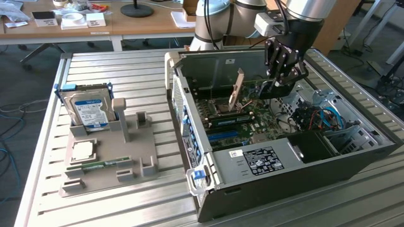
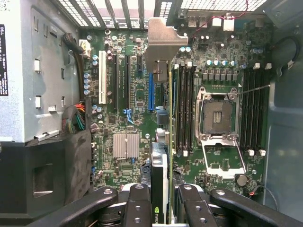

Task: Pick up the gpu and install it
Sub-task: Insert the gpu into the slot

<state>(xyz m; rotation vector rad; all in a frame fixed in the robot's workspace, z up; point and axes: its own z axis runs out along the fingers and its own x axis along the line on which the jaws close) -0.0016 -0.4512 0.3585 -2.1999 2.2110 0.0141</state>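
Plainly the jaws are clamped on the gpu [image 2: 160, 182], edge-on over the motherboard [image 2: 135, 94]; its lower edge hidden.

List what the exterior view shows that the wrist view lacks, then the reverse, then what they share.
Exterior view: the hard drive standing in the grey fixture beside the computer case. Wrist view: the logo on the gpu and a silver heatsink on the motherboard. Shared: the gpu, gripped edge-on by the end effector inside the case.
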